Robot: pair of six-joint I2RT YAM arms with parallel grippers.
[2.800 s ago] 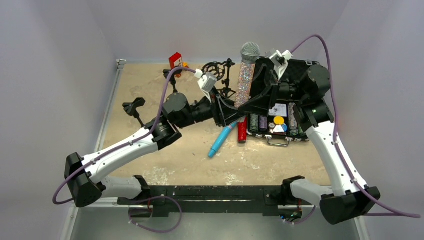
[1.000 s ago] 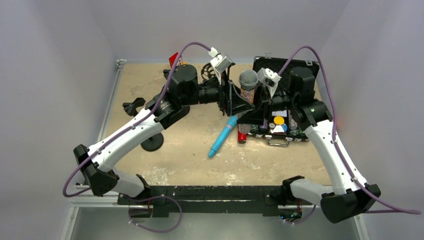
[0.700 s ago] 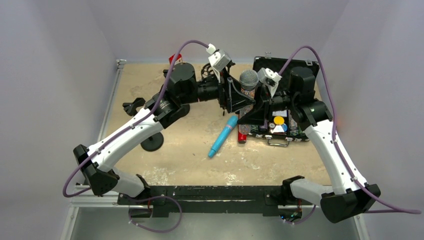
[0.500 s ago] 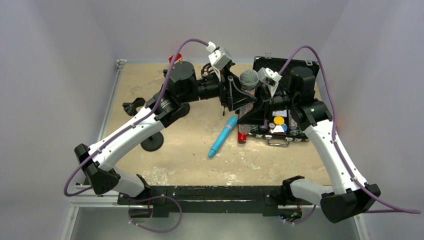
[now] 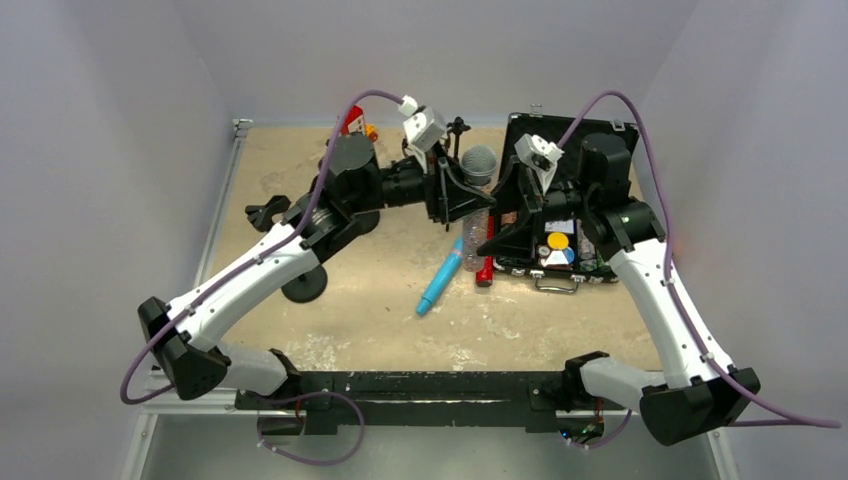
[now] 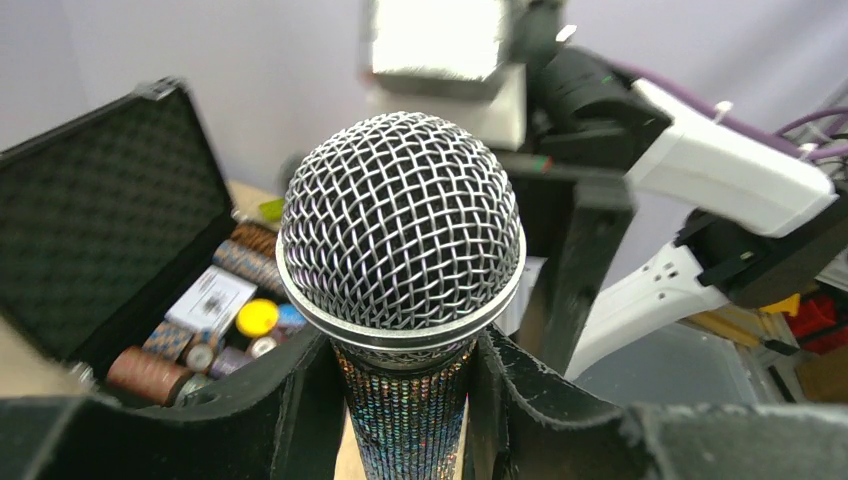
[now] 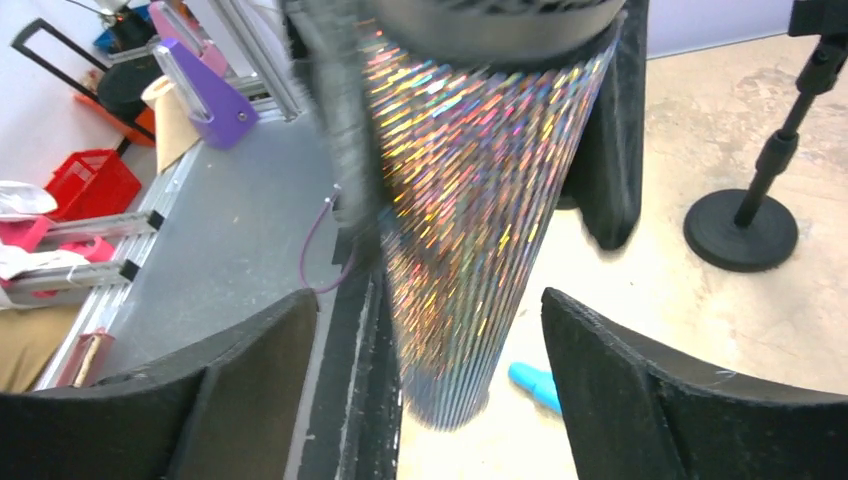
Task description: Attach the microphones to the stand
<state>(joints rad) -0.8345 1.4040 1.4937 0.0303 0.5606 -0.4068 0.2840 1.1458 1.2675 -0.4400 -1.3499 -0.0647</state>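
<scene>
An open black case [image 6: 95, 225] (poker chips [image 6: 140, 368] inside) lies right beside a small red object [image 5: 352, 119].

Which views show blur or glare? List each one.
Left wrist: the silver-glitter microphone with grey mesh head is sharp, the white housing behind it washed out. Right wrist: rainbow glare streaks its handle; its head at the top edge is blurred. Top external: even light, faint shadows, no glare.
</scene>
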